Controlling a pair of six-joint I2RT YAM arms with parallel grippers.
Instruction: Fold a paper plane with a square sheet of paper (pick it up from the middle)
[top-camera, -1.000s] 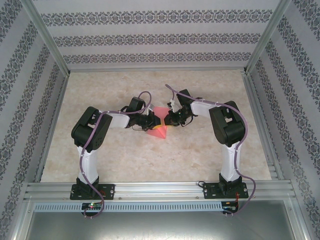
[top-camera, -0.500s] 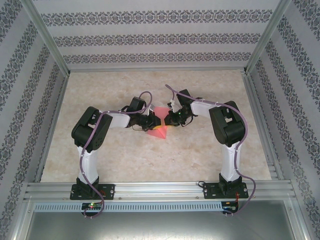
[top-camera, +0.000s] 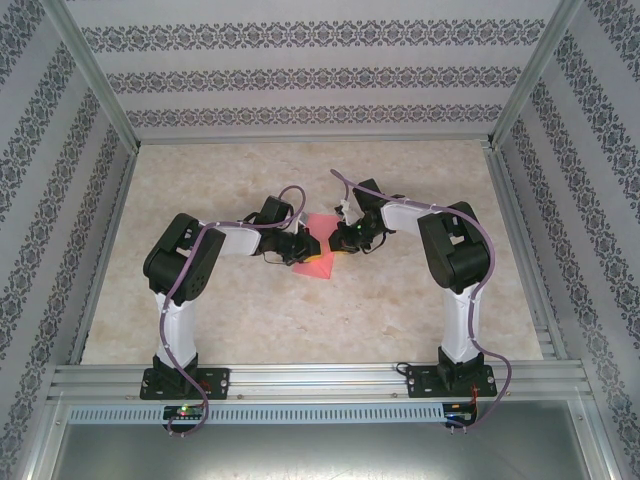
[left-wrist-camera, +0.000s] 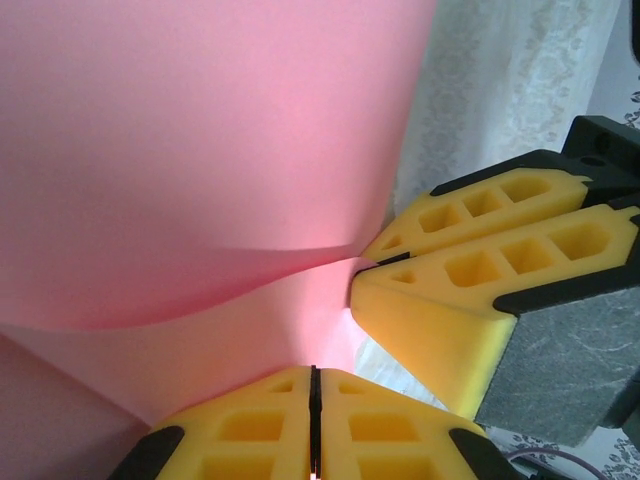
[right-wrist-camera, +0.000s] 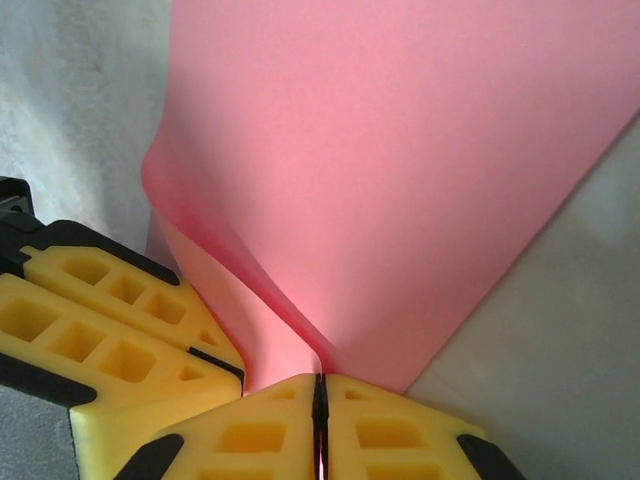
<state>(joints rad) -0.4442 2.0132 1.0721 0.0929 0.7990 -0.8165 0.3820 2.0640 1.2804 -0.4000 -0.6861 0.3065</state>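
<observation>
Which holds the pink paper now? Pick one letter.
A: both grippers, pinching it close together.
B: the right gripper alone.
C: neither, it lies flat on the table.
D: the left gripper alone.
A: in the wrist views the paper runs into the shut left gripper and the shut right gripper, which sit side by side.

Nothing legible here — no words, brands, labels or numbers can be read on any surface.
</observation>
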